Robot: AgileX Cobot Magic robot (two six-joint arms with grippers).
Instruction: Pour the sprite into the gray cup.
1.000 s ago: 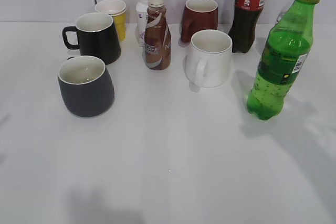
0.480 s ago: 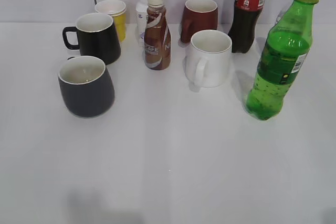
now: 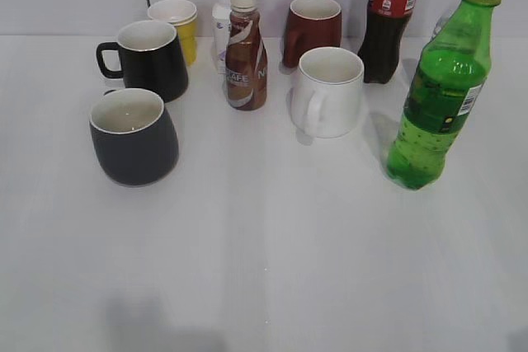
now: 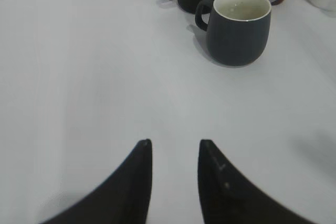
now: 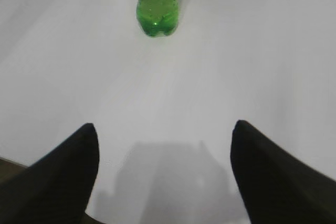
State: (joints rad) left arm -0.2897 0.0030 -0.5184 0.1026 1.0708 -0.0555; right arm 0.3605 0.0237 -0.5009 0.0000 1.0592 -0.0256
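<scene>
Front of table point(image 3: 272, 269): bare, open to either claw.
Beside gray cup point(image 3: 134, 135): black mug point(image 3: 148, 58) just behind.
Beside sprite point(image 3: 441, 88): white mug point(image 3: 328, 91) left, cola bottle point(image 3: 389, 18) behind.

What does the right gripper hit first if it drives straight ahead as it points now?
Probably the sprite. In the right wrist view it stands upright ahead of the right gripper, slightly left of centre between the wide-open jaws, with only bare table before it. Depth is unclear, so height clearance can't be judged.
</scene>
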